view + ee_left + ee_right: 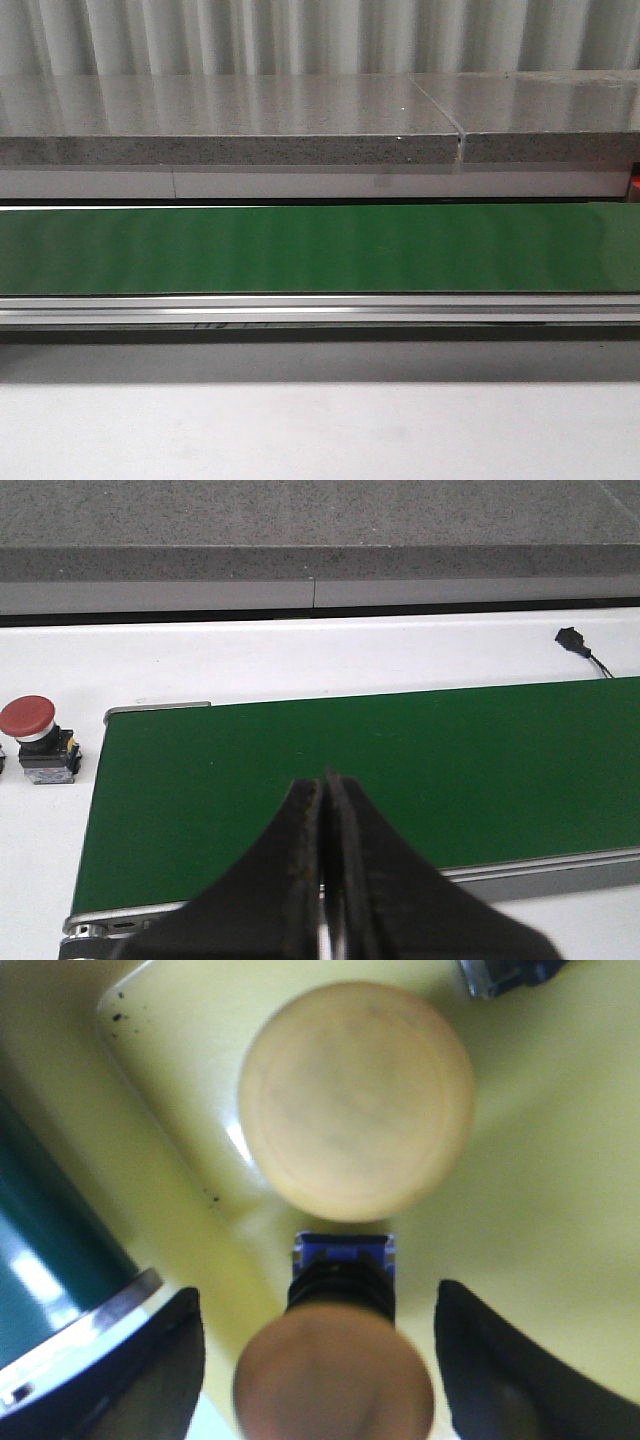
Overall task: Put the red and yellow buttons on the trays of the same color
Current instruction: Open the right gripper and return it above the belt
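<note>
In the right wrist view my right gripper (318, 1302) is open over the yellow tray (540, 1150). A blurred yellow-brown button cap (335, 1380) on a black and blue body (342, 1265) stands between its fingers (150, 1370), and neither finger touches it. A second yellow button (355, 1100) sits on the tray just beyond. My left gripper (325, 785) is shut and empty above the green belt (450, 770). A red button (30, 720) on a black base stands on the white table off the belt's end. No red tray is in view.
The front view shows the green conveyor (320, 248), its metal rail (320, 308) and a grey stone ledge (230, 125) behind; neither arm appears there. A small black connector with a wire (575, 642) lies beyond the belt. Part of another object (500, 975) sits at the tray's edge.
</note>
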Robot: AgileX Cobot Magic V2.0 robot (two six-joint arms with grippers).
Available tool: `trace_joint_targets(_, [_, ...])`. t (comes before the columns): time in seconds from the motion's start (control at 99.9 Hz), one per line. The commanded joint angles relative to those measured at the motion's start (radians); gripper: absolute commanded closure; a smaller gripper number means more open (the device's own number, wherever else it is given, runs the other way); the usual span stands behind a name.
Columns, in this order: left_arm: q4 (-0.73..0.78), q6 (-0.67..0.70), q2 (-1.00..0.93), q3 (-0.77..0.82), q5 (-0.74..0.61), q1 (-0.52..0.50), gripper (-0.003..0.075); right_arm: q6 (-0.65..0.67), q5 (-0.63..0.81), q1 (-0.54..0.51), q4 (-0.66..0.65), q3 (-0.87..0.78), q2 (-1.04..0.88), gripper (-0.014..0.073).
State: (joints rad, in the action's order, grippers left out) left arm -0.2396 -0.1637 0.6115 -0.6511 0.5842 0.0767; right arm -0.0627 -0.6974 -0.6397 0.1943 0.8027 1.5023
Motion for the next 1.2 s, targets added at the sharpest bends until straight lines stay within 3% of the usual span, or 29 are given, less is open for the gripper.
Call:
trace_joint_targets(0.0, [-0.019,-0.001,0.001,-0.027,-0.074,0.008,0.074,0.003,-0.011,-0.006,0.012,0.039,-0.072,0.0084])
trace_joint_targets(0.3, [-0.019,-0.001,0.001,-0.027,-0.074,0.008,0.074,0.003,-0.04,0.033,0.033,0.048,-0.318,0.0084])
trace_joint_targets(0.661, [-0.019,-0.001,0.001,-0.027,-0.074,0.008,0.074,-0.065,0.012,0.37,0.035,0.047,-0.565,0.0084])
trace_joint_targets(0.951, [-0.019,-0.001,0.001,-0.027,-0.074,0.008,0.074,-0.113,0.077,0.521,0.035,-0.019,-0.703,0.0092])
trace_joint_targets(1.051, [-0.019,-0.001,0.001,-0.027,-0.074,0.008,0.074,-0.113,0.087,0.526,0.035,-0.036,-0.734,0.0186])
trace_joint_targets(1.191, [-0.019,-0.001,0.001,-0.027,-0.074,0.008,0.074,-0.113,0.083,0.526,0.035,-0.036,-0.754,0.045])
